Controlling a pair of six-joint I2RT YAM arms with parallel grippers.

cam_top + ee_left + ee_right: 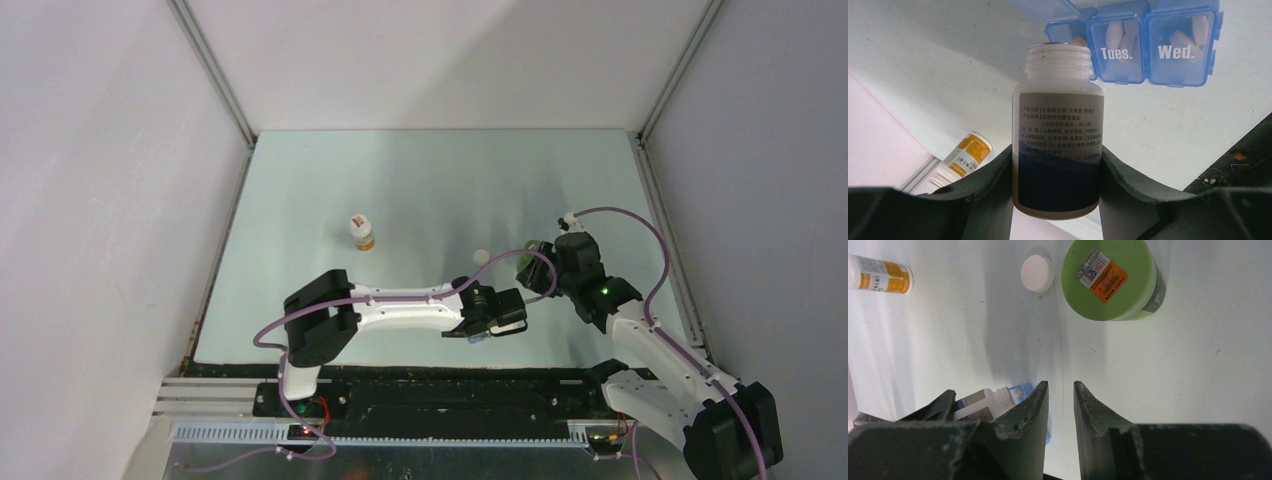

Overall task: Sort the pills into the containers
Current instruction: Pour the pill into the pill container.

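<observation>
The left gripper (1057, 150) squeezes a white bottle (1058, 115), its mouth right at the pill box (1173, 50). The right gripper (1061, 390) sits slightly apart.

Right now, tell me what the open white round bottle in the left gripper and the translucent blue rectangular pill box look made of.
The open white round bottle looks like opaque matte plastic: moulded neck threads, with a printed label. The translucent blue rectangular pill box is probably hard glossy plastic: pale shapes show through it.
</observation>
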